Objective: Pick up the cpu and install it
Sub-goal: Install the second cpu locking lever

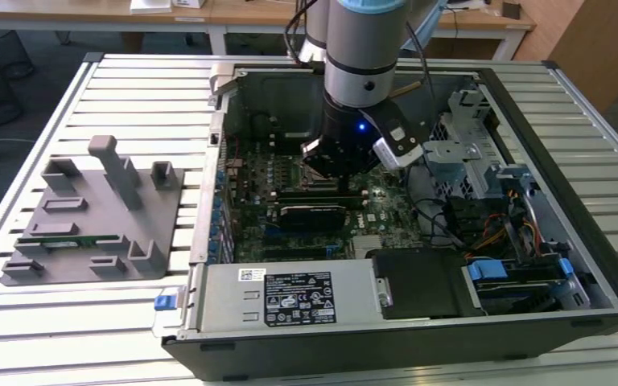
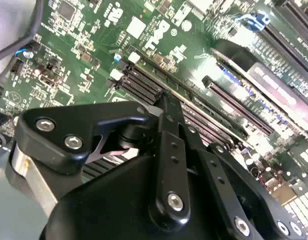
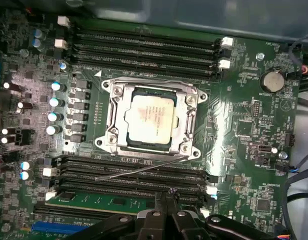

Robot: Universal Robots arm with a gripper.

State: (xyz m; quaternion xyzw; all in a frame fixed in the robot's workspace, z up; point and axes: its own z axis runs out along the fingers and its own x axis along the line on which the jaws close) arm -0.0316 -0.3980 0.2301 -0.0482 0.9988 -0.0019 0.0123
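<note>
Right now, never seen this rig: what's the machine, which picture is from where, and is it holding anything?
The machine is a single robot arm reaching down into an open computer case that lies on a slatted table. The exterior view is shot from off the arm and takes in the whole scene. Both wrist views come from cameras riding on the arm, looking down at the green motherboard. In the first wrist view, the cpu, silvery and square, already sits inside the metal-framed socket, with memory slots on either side of it. The gripper hangs above the board; it isn't holding anything. On the exterior view's left, a grey fixture tray rests on the table, holding a memory stick.
</note>
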